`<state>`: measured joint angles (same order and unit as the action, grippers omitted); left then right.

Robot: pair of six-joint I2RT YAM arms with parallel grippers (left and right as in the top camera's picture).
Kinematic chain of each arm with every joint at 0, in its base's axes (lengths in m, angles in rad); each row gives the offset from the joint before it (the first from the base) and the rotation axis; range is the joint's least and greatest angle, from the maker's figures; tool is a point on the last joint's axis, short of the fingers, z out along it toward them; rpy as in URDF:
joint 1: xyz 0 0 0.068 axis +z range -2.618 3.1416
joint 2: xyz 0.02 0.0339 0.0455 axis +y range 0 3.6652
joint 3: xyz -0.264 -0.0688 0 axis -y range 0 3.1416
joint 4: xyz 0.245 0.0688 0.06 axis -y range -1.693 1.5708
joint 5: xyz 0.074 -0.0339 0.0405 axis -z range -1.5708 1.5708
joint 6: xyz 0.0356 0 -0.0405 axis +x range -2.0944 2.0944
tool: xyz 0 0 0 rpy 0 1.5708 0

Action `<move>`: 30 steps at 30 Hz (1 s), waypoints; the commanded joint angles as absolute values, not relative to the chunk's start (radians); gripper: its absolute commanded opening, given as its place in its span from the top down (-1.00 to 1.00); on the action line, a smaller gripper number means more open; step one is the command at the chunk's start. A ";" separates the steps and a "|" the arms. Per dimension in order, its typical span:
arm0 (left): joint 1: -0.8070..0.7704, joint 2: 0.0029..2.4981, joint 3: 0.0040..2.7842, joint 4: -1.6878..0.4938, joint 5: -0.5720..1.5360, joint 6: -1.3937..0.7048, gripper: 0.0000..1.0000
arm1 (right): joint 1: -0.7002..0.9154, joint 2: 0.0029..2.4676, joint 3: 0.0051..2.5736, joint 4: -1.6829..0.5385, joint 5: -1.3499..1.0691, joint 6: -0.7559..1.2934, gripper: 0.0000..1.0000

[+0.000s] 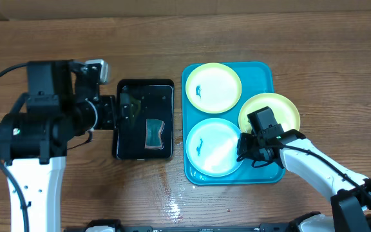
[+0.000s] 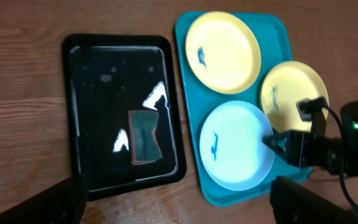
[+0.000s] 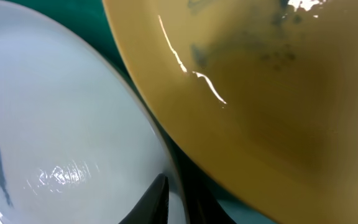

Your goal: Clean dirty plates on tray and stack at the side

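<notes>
Three plates lie on the turquoise tray (image 1: 263, 71). The far plate (image 1: 212, 87) and the near plate (image 1: 214, 147) each carry a small blue smudge. A third plate (image 1: 272, 109) rests tilted over the tray's right edge. My right gripper (image 1: 245, 147) is shut on the near plate's right rim. In the right wrist view one finger (image 3: 157, 199) lies on the whitish plate (image 3: 55, 124), with the yellow plate (image 3: 278, 93) just beyond. My left gripper (image 1: 111, 113) hangs open over the black tray's left side, its fingers (image 2: 61, 199) wide apart and holding nothing.
A black tray (image 1: 134, 90) stands left of the turquoise one with a sponge (image 1: 154, 134) lying in its wet bottom. Bare wooden table lies all round, with a wet patch (image 1: 172, 206) near the front edge.
</notes>
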<state>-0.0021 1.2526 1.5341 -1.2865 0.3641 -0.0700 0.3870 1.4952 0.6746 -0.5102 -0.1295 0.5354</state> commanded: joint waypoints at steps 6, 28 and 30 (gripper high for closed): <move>-0.135 1.404 1.443 -1.281 0.182 -0.233 -0.67 | 0.389 1.498 0.690 -0.519 -0.087 0.580 0.78; -0.218 1.896 1.277 -1.021 0.176 -0.249 0.37 | 0.389 1.498 0.689 -0.524 -0.087 0.577 0.74; -0.218 1.895 1.277 -1.025 0.146 -0.251 0.37 | 0.389 1.498 0.689 -0.524 -0.087 0.577 0.72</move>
